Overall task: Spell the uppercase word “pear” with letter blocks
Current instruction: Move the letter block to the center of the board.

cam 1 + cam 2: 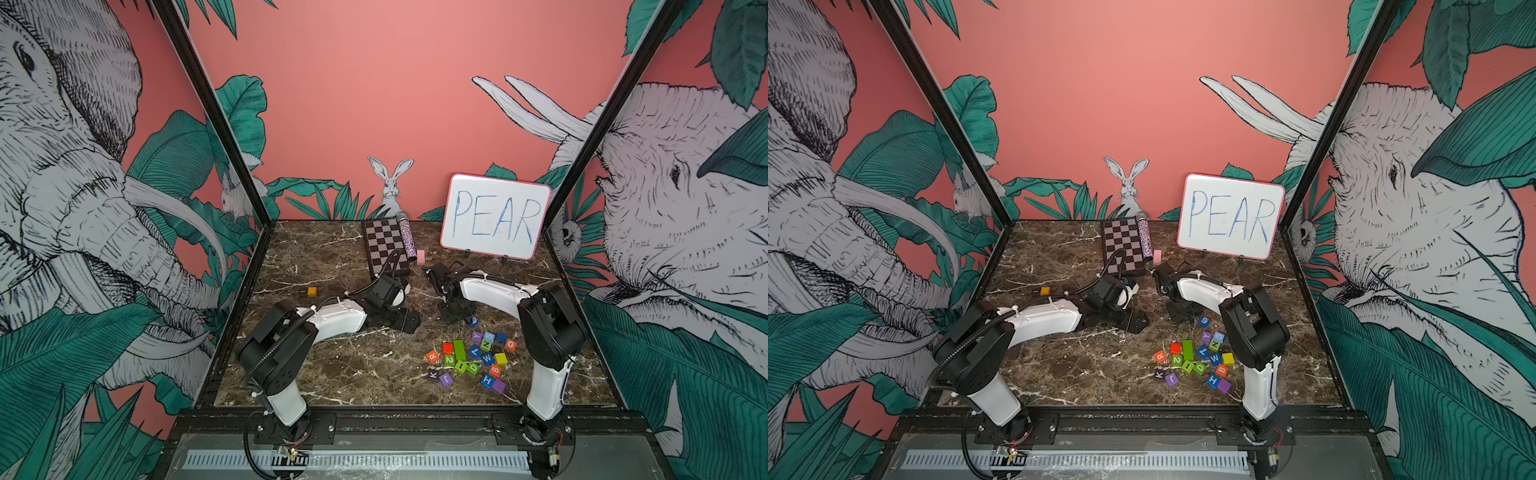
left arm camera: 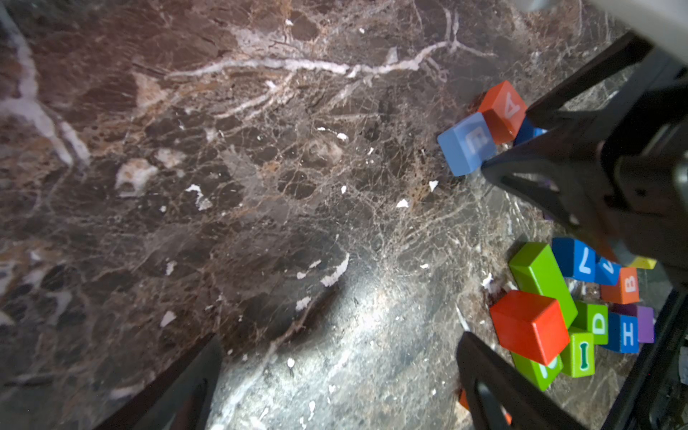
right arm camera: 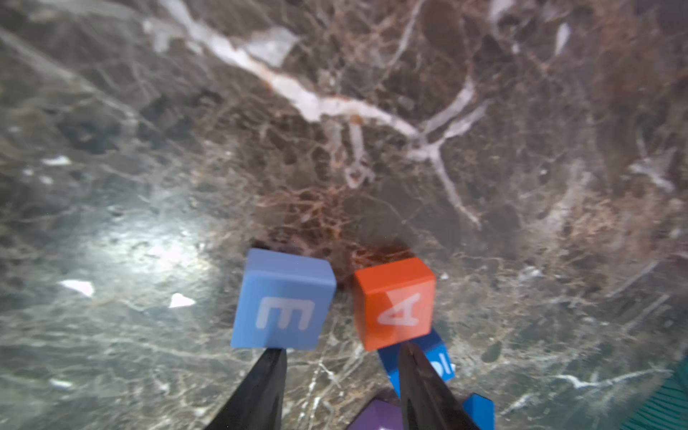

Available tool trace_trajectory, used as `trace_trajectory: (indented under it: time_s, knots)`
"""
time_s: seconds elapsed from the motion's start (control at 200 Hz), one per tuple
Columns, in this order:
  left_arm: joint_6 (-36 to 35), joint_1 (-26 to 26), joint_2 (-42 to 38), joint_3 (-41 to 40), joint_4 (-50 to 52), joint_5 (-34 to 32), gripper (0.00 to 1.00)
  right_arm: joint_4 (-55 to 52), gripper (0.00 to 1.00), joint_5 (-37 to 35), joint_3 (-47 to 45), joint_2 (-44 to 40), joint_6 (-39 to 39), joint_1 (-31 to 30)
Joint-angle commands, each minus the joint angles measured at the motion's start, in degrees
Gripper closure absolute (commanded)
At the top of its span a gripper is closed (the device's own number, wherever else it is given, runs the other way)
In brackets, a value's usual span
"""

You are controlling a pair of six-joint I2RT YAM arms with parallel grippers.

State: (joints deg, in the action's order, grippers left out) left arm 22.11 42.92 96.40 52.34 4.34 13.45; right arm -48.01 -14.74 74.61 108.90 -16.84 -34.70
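Note:
In the right wrist view the light-blue E block [image 3: 283, 301] and the orange A block [image 3: 394, 303] lie side by side on the marble, a small gap between them. My right gripper [image 3: 340, 352] is part open, one fingertip against each block's near edge and parts of a purple and a blue block in view between the jaws. The left wrist view shows the same E block [image 2: 467, 143] and A block [image 2: 502, 111]. In both top views the orange R block [image 1: 432, 356] [image 1: 1159, 356] lies at the pile's left edge. My left gripper [image 2: 335, 372] [image 1: 415, 323] hovers open and empty over bare marble.
A pile of coloured blocks [image 1: 478, 357] lies front right, with a black K block [image 1: 432, 375] at its left. At the back stand the PEAR whiteboard [image 1: 494, 216], a checkerboard [image 1: 385, 252], a glitter tube [image 1: 406, 239] and a pink block [image 1: 420, 257]. A yellow cube [image 1: 312, 291] sits alone at left.

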Motion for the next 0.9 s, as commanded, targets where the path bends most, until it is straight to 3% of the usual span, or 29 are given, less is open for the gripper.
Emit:
trace_trajectory:
  time_s: [0.0,0.46,0.67,0.765,0.895]
  knots:
    - [0.5,-0.3,-2.2,-0.3,-0.8,-0.2,0.01,-1.5,0.49,-5.1,2.5,0.7,1.8,0.2]
    - [0.7,-0.3,-3.0,-0.9,-0.7,-0.5,0.01,1.9,0.49,-3.3,6.6,4.3,2.2,2.5]
    - [0.8,-0.3,-2.5,-0.6,-1.2,-0.1,0.01,-1.2,0.48,-4.4,10.8,2.0,0.7,2.8]
    - [0.9,-0.3,-3.3,-0.1,0.4,0.0,0.01,-3.0,0.48,0.1,10.0,-1.8,-3.8,2.7]
    - [1.2,0.9,-5.6,3.1,9.7,0.2,0.01,-2.0,0.51,11.6,3.4,-8.0,-12.8,2.3]
